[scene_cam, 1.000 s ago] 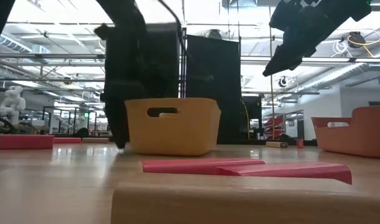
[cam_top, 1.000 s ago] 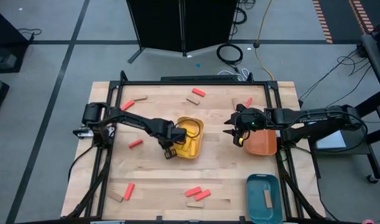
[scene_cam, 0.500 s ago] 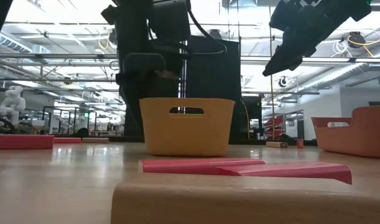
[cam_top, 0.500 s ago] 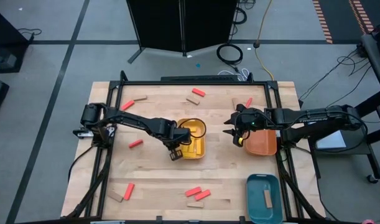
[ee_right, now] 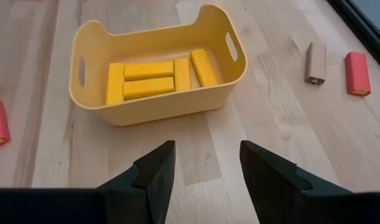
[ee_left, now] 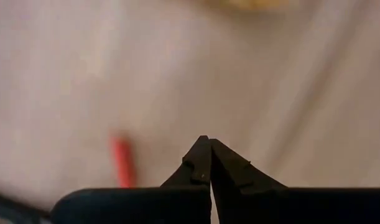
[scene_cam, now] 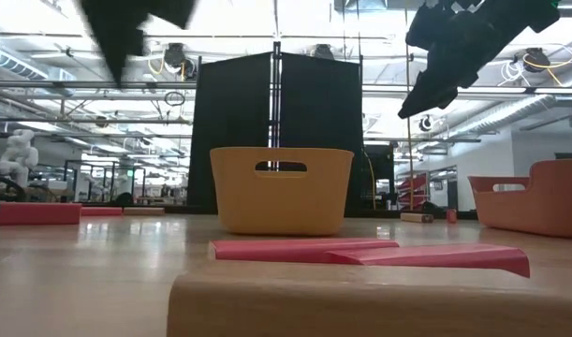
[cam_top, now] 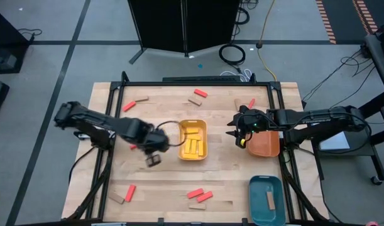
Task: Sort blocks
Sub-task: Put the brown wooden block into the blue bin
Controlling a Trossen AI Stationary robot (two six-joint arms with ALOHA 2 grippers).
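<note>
The yellow tray (cam_top: 193, 139) stands on its base mid-table and holds several yellow blocks (ee_right: 153, 78). My left gripper (cam_top: 153, 160) hovers to the tray's left, fingers shut (ee_left: 209, 147) and touching nothing. A blurred red block (ee_left: 122, 163) lies on the wood below it. My right gripper (cam_top: 237, 134) hangs open (ee_right: 205, 155) above the table, between the yellow tray and the orange tray (cam_top: 265, 143). Red blocks (cam_top: 200, 195) and tan blocks (cam_top: 194, 100) lie flat, scattered over the table. One tan block (cam_top: 269, 201) lies in the teal tray (cam_top: 266, 188).
The low view shows a tan block (scene_cam: 370, 304) in the foreground, with two red blocks (scene_cam: 360, 251) behind it and before the yellow tray (scene_cam: 281, 187). More red and tan blocks lie near the far edge (cam_top: 200, 93) and the near-left corner (cam_top: 131, 190). A black frame rims the table.
My left gripper was at the yellow tray's left wall. The tray turned from askew to square and shifted a little rightward. The gripper then drew back toward the table's left and near side and rose. My right arm kept still.
</note>
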